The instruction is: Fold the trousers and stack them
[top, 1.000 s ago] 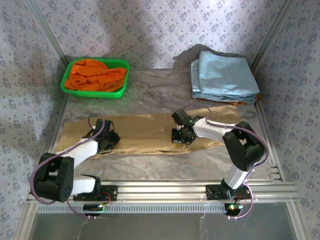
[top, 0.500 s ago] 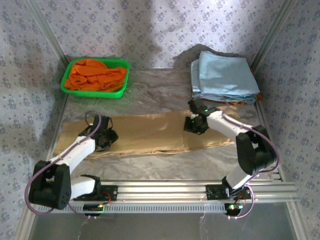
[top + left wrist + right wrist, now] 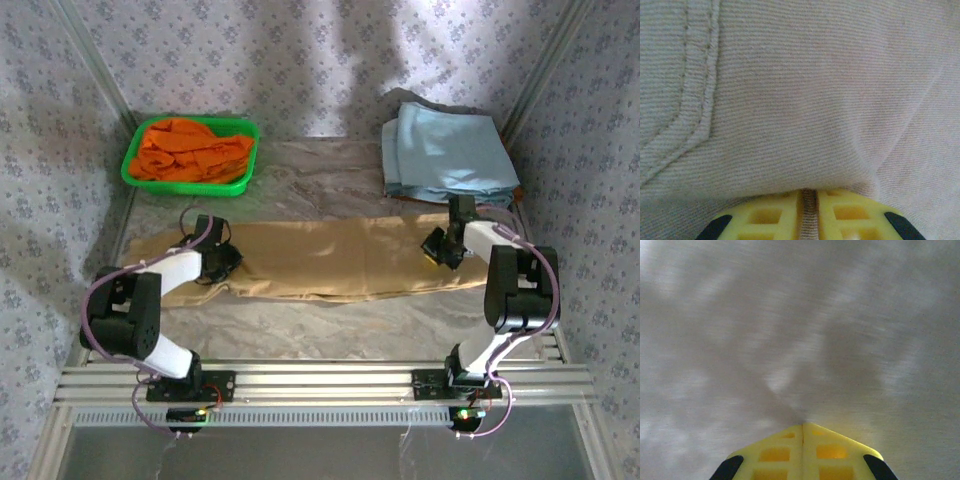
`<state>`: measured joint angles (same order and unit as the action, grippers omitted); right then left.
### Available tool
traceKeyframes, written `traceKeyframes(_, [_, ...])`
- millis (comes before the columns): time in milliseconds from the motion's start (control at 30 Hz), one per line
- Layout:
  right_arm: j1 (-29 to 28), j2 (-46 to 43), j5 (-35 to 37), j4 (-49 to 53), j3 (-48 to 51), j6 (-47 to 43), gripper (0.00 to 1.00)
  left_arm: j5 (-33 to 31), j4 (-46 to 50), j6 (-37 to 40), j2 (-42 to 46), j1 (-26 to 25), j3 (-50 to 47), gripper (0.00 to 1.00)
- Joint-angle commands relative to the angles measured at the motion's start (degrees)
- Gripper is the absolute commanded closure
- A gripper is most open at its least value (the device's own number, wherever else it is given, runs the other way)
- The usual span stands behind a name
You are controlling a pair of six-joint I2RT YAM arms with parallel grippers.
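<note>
The tan trousers (image 3: 320, 260) lie stretched out flat across the middle of the table, left to right. My left gripper (image 3: 222, 262) rests on their left end, near a stitched pocket seam (image 3: 695, 100). In the left wrist view that gripper (image 3: 809, 192) is slightly open, with the trousers' cloth (image 3: 790, 100) showing between its yellow fingers (image 3: 765, 215). My right gripper (image 3: 440, 248) sits on the trousers near their right end. In the right wrist view it (image 3: 802, 426) is shut with its tips against the blurred cloth (image 3: 800, 330). Creases run to the tips, and no cloth shows between them.
A green basket (image 3: 190, 187) holding a bright orange garment (image 3: 190, 150) stands at the back left. Folded light blue garments (image 3: 445, 150) are stacked at the back right, just behind the right gripper. Aluminium rails (image 3: 320, 375) cross the near edge, and patterned walls close in the sides.
My right gripper has swept right along the trousers, from their middle to near the right end. The left gripper has shifted slightly back. The trousers now lie straighter, their left end drawn rightward.
</note>
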<state>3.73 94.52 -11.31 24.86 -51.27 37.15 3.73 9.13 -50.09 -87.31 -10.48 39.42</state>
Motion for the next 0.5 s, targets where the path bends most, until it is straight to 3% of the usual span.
traceKeyframes(0, [3.35,-0.51,-1.69,0.38,3.67,0.20,1.00,1.29,0.33,0.95,-4.82,1.92,0.36,0.85])
traceKeyframes(367, [10.61,-8.32,-1.87,11.02,1.06,-8.77,1.00,3.22,2.82,4.41,1.59,4.77,-0.94,0.82])
traceKeyframes(400, [10.69,-9.15,-1.06,11.84,0.24,-8.99,0.98,3.15,3.37,4.62,2.79,4.77,-1.26,0.81])
traceKeyframes(467, [10.69,-10.61,2.77,14.07,-2.12,-9.41,0.81,2.32,4.91,5.07,5.62,4.75,-1.87,0.77])
